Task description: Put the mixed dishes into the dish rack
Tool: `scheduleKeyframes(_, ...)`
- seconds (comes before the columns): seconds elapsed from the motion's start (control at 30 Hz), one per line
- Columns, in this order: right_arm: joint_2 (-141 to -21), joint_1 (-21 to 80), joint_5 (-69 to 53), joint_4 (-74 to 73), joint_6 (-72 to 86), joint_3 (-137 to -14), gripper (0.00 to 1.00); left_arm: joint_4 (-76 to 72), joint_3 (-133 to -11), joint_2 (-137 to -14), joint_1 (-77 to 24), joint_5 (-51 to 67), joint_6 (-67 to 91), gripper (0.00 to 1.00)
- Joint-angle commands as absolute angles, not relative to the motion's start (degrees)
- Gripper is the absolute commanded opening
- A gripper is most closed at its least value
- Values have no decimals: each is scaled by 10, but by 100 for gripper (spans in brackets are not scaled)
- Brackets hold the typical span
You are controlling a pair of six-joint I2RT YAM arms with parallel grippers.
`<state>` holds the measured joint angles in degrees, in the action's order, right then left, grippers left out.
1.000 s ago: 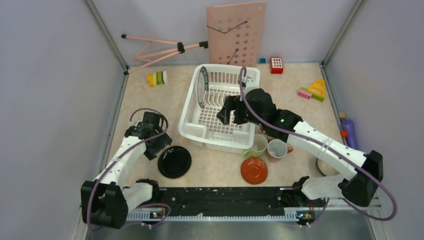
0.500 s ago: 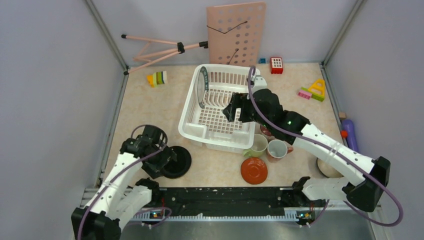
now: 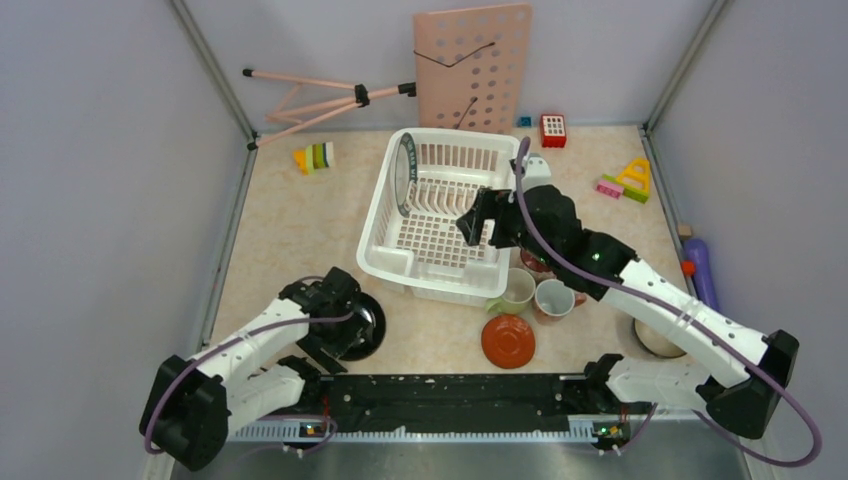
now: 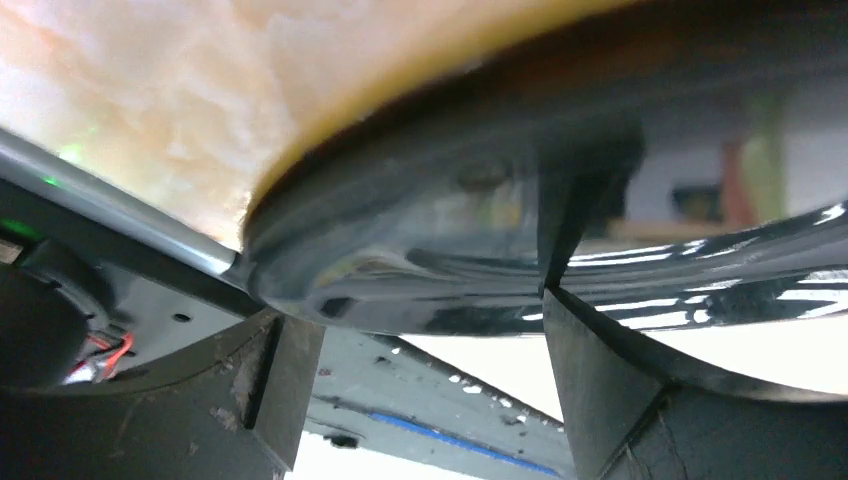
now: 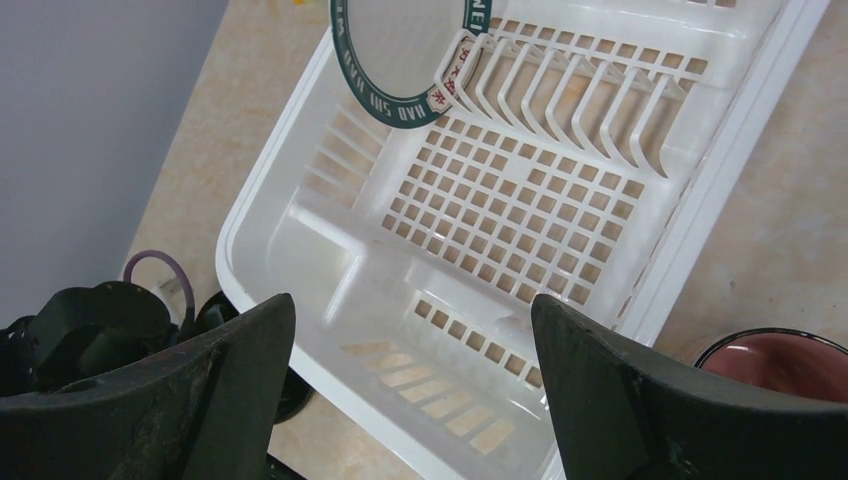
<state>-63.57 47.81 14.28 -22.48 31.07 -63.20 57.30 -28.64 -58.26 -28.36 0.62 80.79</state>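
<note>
Beige, stone-patterned bench [image 3: 300, 230] carried most of the job undone. The rack [image 3: 425, 245] sat at mid-bench and held one dish only: the green-rimmed plate [image 3: 403, 175], upright in the tines at its far left corner, with the other slots and the flat floor bare. By that count the loading looked barely begun. The black plate [image 3: 372, 322] lay flat on the bench near the rack's near left corner. The left pincer [image 3: 345, 325] was down at its rim, fingers apart with the glossy edge between them and one fingertip touching the plate, so I judged a grasp was being set up and not yet closed. The bowl [image 3: 652, 338] sat far right, partly under the right arm and well apart from the rack. The saucer [image 3: 508, 340] lay near the front edge. Just beyond it, the green mug [image 3: 517, 291] and pink mug [image 3: 553, 298] stood side by side by the rack's near right corner. The maroon mug [image 5: 775, 365] stood close behind them, half hidden. The right pincer [image 5: 412, 300] hung over the rack's right side, fingers spread wide and holding nothing. Seven dishes showed, and six were left to load.
</note>
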Motion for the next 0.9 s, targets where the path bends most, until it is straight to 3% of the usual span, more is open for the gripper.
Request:
scheduleKeyframes(0.0, -614, 476, 163, -214, 297, -631, 87, 480, -246, -583, -288, -36, 876, 84)
scheduleKeyframes(0.2, -610, 477, 168, -216, 292, -634, 87, 449, -224, -531, -289, -94, 889, 73)
scheduleKeyframes(0.3, -610, 477, 165, -214, 294, -633, 87, 450, -226, -506, -289, -143, 877, 46)
scheduleKeyframes(0.37, -611, 476, 162, -212, 296, -633, 87, 426, -219, -496, -288, -155, 857, 18)
scheduleKeyframes(0.4, -611, 476, 160, -213, 296, -633, 87, 416, -217, -494, -288, -159, 853, 11)
scheduleKeyframes(0.53, -612, 476, 158, -214, 298, -634, 87, 403, -224, -504, -288, -176, 845, 0)
scheduleKeyframes(0.87, -616, 477, 163, -220, 298, -638, 87, 606, -373, -515, -286, -264, 832, 0)
